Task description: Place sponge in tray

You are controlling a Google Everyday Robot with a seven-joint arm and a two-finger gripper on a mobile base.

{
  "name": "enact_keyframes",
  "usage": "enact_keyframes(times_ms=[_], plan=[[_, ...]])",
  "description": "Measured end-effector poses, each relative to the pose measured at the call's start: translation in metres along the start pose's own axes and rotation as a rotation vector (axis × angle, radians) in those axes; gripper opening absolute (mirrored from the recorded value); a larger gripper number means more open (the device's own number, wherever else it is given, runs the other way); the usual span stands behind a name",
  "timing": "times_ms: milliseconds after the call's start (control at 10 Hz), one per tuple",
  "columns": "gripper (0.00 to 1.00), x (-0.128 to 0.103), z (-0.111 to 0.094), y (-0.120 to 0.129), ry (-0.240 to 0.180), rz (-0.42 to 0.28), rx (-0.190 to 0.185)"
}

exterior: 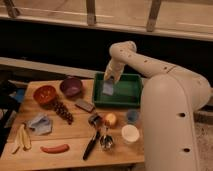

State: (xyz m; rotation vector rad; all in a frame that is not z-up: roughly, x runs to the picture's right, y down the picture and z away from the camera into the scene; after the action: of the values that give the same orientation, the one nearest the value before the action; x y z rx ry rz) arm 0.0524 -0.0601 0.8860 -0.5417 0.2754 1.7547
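A pale blue-grey sponge [108, 88] is in the left part of the green tray [131, 93], at the back right of the wooden table. My gripper [111, 78] hangs just above the sponge, inside the tray's outline, at the end of the white arm that comes in from the right. I cannot see whether the gripper still holds the sponge or whether the sponge rests on the tray floor.
Left of the tray stand a purple bowl [71, 86] and a red bowl [45, 94]. Grapes [62, 111], a dark block [84, 105], a peach [110, 120], a white cup [130, 134], utensils [92, 142], a blue cloth [40, 123], a banana [22, 137] and a sausage [55, 148] lie in front.
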Motion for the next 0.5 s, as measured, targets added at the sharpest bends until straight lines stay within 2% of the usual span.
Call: enact_keyframes(times_ms=[400, 500], plan=[[0.1, -0.0005, 0.001, 0.0014, -0.007, 0.014, -0.009], [0.07, 0.0001, 0.002, 0.0032, -0.006, 0.011, -0.009]])
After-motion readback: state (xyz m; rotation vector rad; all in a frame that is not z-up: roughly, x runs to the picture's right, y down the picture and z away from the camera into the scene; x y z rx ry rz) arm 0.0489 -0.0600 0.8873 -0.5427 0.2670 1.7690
